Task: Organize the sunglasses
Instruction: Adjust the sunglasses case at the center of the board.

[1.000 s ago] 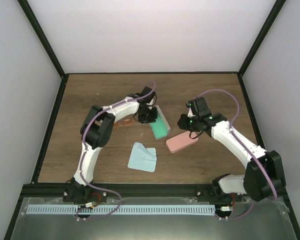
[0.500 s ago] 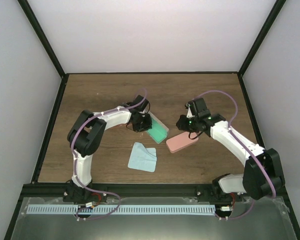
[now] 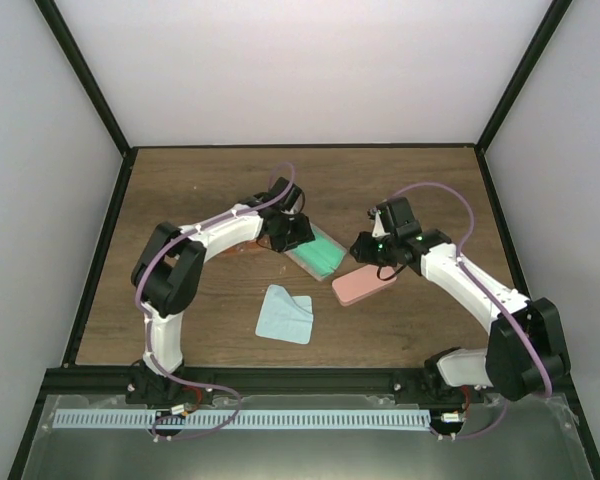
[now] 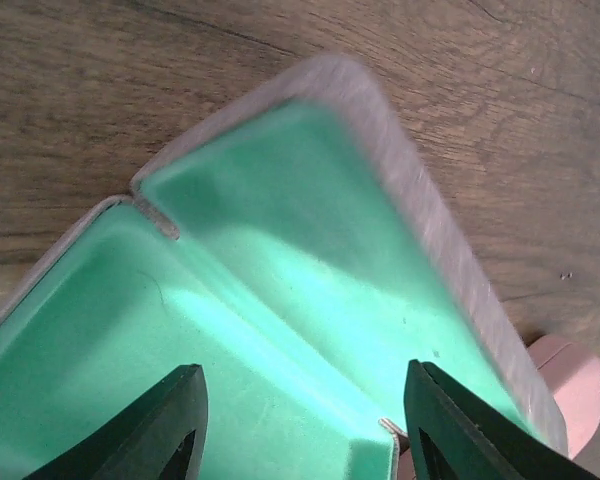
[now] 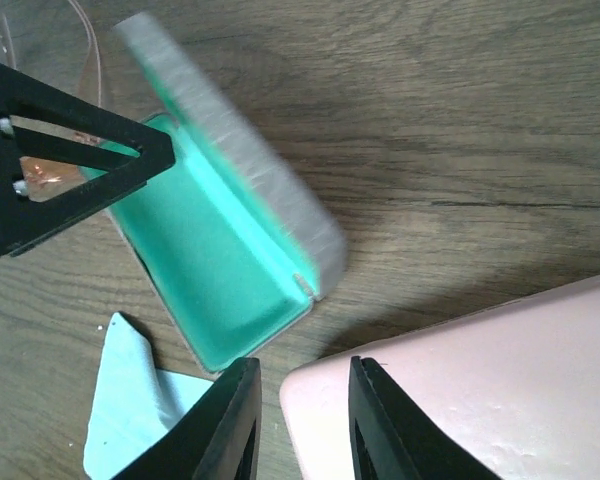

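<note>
Likely the orange sunglasses [image 5: 40, 175], seemingly just beside the open grey case [image 4: 420, 190], go in next; the left gripper [image 4: 302, 375], parted and empty over its lining, should straddle them squarely, while the right gripper [image 5: 305, 365] hovers parted above the pink case [image 5: 480, 380].

Brown wooden surface [image 3: 180, 180]. Centre: open grey case, green-lined [image 3: 320, 252]; pink case [image 3: 363, 286]. Toward near edge: light blue cloth [image 3: 285, 315].
</note>
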Motion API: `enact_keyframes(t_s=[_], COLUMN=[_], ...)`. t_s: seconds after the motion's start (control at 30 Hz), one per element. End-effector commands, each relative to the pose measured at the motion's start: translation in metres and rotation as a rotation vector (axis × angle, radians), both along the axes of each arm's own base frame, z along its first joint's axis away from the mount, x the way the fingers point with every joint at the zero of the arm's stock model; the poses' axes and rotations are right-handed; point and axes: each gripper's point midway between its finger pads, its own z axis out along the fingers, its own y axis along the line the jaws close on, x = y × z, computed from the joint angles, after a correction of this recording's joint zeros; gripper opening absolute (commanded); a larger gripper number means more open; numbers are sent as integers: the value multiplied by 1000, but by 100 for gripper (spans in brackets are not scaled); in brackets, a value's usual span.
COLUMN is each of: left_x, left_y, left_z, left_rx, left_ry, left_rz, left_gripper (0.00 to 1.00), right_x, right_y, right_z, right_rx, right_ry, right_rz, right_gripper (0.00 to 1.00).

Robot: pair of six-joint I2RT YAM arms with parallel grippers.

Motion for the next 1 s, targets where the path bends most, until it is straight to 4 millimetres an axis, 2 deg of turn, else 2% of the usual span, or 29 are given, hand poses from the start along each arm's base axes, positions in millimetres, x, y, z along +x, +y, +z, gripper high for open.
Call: enact_keyframes(t_s=[0.0, 0.1, 0.17, 0.33, 0.5, 0.7, 0.83, 0.97], left_x=[-5, -11, -18, -32, -40, -36, -30, -19], left_y=[7, 14, 17, 26, 30, 28, 28, 22], left_z=[7, 1, -12, -42, -50, -49, -54, -61], left_rx=[33, 54, 75, 112, 101, 45, -4, -60], left_ry=[-11, 1, 31, 90, 109, 97, 103, 108], left_rz=[-22, -31, -42, -50, -21, 74, 214, 331], left_gripper=[57, 57, 57, 56, 54, 53, 52, 50], right_x=[-2, -6, -7, -4, -14, -28, -29, -28], right_y=[7, 8, 10, 11, 29, 53, 49, 43], right_z=[10, 0, -1, 6, 3, -7, -11, -3], right_rx=[35, 32, 42, 45, 89, 116, 106, 83], right_ry=[-39, -12, -6, -18, 11, 54, 70, 53], right_rz=[59, 65, 68, 67, 139, 199, 177, 145], right_gripper=[28, 29, 29, 29, 30, 31, 31, 30])
